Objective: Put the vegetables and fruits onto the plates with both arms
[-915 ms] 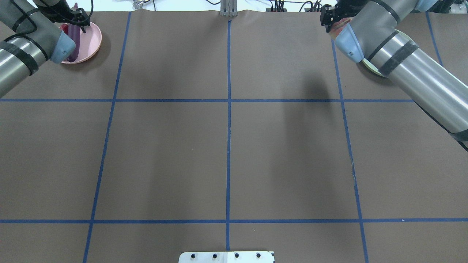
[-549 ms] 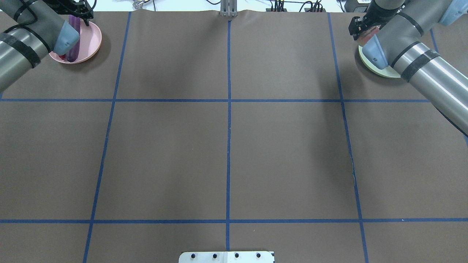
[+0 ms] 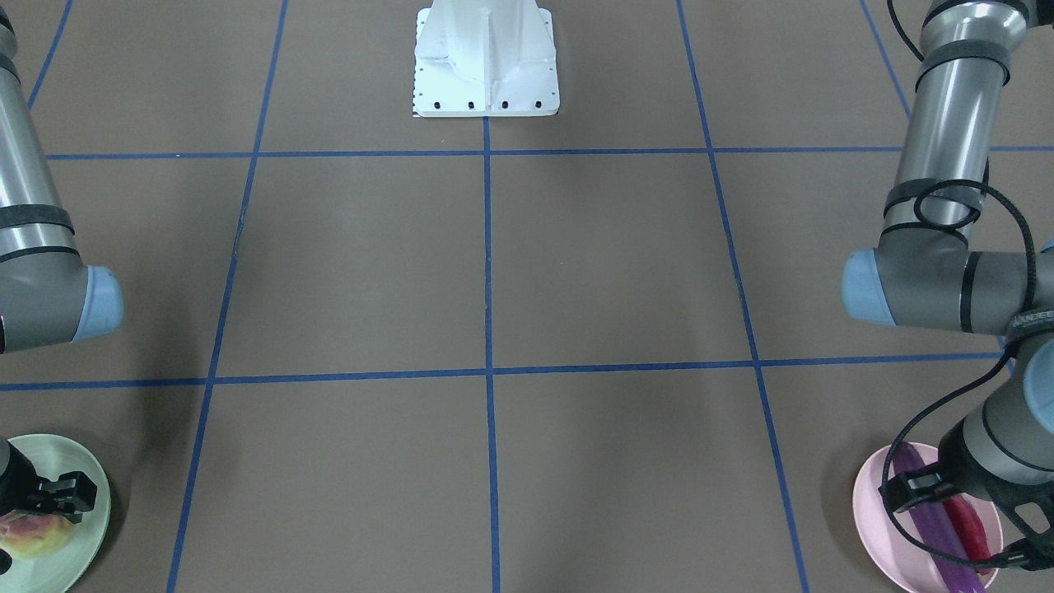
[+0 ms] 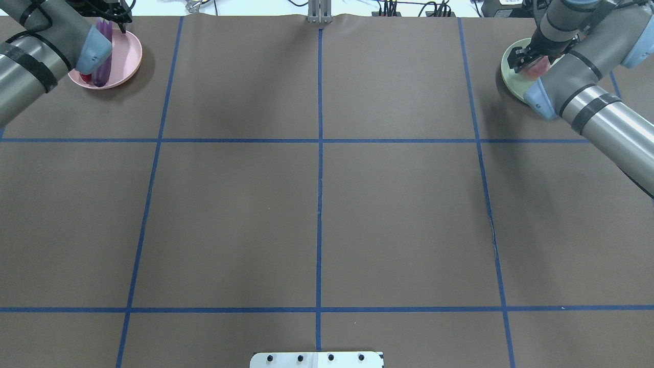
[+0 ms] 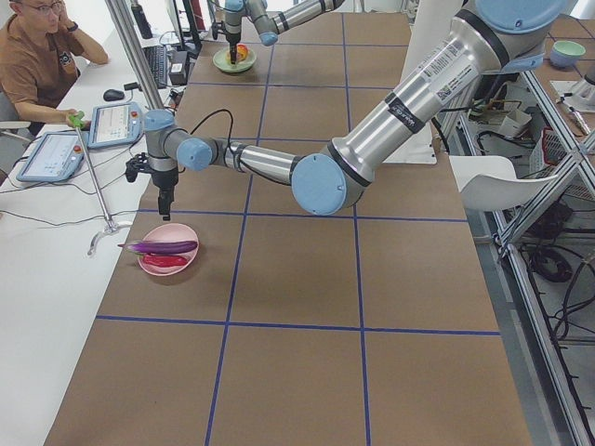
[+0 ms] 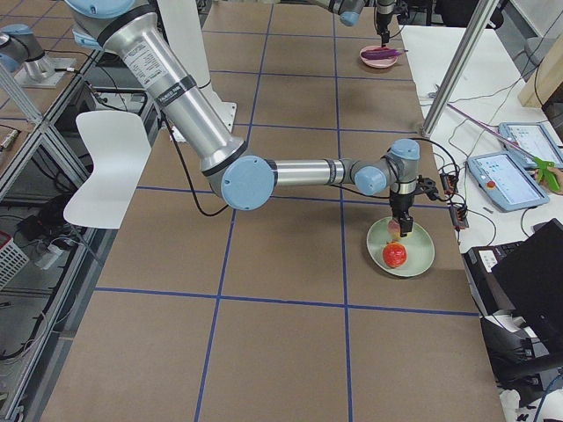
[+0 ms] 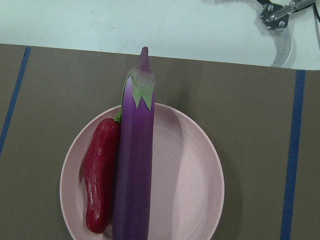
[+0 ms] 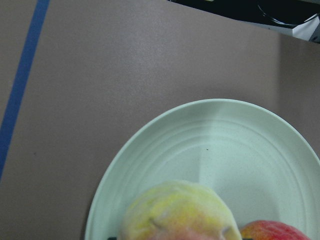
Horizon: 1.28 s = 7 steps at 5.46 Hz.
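Observation:
The purple eggplant and the red chili pepper lie side by side on the pink plate at the far left of the table. My left gripper hangs above the plate, apart from both, and looks open and empty. My right gripper is opening around the peach on the mint green plate at the far right. The pomegranate rests on that plate beside the peach.
The robot's white base block stands at the table's near middle edge. Blue tape lines cross the brown table. An operator, tablets and cables sit beyond the far edge.
My right arm has swung right with the peach, from left of the green plate to over it. My left gripper has drawn back from the eggplant, which stays on the pink plate.

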{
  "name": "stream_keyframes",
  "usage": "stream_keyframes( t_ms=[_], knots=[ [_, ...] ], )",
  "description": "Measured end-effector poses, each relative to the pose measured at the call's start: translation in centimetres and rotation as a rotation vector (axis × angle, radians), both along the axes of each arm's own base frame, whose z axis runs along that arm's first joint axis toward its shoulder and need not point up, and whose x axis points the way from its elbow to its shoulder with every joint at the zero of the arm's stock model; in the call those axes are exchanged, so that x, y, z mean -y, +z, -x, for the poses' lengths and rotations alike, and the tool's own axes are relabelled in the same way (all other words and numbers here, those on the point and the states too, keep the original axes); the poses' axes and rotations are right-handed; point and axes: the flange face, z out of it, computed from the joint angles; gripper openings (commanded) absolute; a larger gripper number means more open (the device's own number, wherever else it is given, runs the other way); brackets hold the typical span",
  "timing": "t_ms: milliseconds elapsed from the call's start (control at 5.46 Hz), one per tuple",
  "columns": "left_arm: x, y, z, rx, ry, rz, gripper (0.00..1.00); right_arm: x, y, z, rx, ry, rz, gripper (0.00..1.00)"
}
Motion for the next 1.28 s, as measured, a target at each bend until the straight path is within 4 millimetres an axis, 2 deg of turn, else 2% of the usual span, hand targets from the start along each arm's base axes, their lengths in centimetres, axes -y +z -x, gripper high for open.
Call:
stream_keyframes(
  t_ms=[183,366,549,732,1099,1282],
  knots=[
    [0.0,-0.3,0.4,-0.023,0.003,0.006,1.0,-0.2,-1.6,0.3,0.009,-0.007,0.0,1.0],
    [0.1,-1.1,1.7,-0.07,0.021,0.0,1.0,-0.6,-5.6,-0.2,0.019,-0.023,0.023,1.0],
    [-0.4,-1.5,4.6,-0.099,0.091,-0.051,1.0,-1.4,-9.8,-2.9,0.037,-0.044,0.055,1.0],
    [-2.3,0.5,8.9,-0.102,0.188,-0.126,1.0,-3.5,-11.7,-7.1,0.075,-0.05,0.068,1.0],
    [-8.2,7.6,16.9,-0.111,0.288,-0.2,1.0,-11.3,-10.6,-14.8,0.134,-0.029,0.049,1.0],
    [-10.7,10.4,19.8,-0.109,0.284,-0.197,1.0,-14.0,-8.7,-17.5,0.163,-0.013,0.076,1.0]
  ],
)
